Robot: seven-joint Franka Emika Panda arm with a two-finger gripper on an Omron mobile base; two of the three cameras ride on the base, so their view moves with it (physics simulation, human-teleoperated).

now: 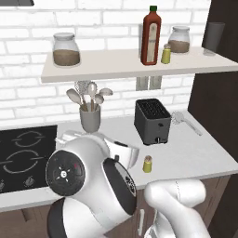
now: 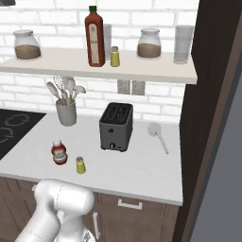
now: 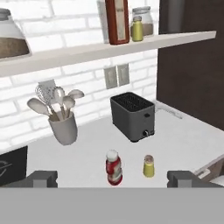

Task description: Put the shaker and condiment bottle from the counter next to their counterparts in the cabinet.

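We see a glossy white arm (image 1: 93,186) of rounded segments, with dark joint caps, one bearing a small white ring mark.

A dark toaster (image 2: 116,126) stands on the counter (image 2: 142,170) beside a utensil crock (image 2: 66,112).

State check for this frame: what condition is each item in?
shaker: upright on counter, free
condiment bottle: upright on counter, capped
tall sauce bottle: upright on shelf
shelf shaker: upright beside it
toaster: slots empty
claw: open, holding nothing
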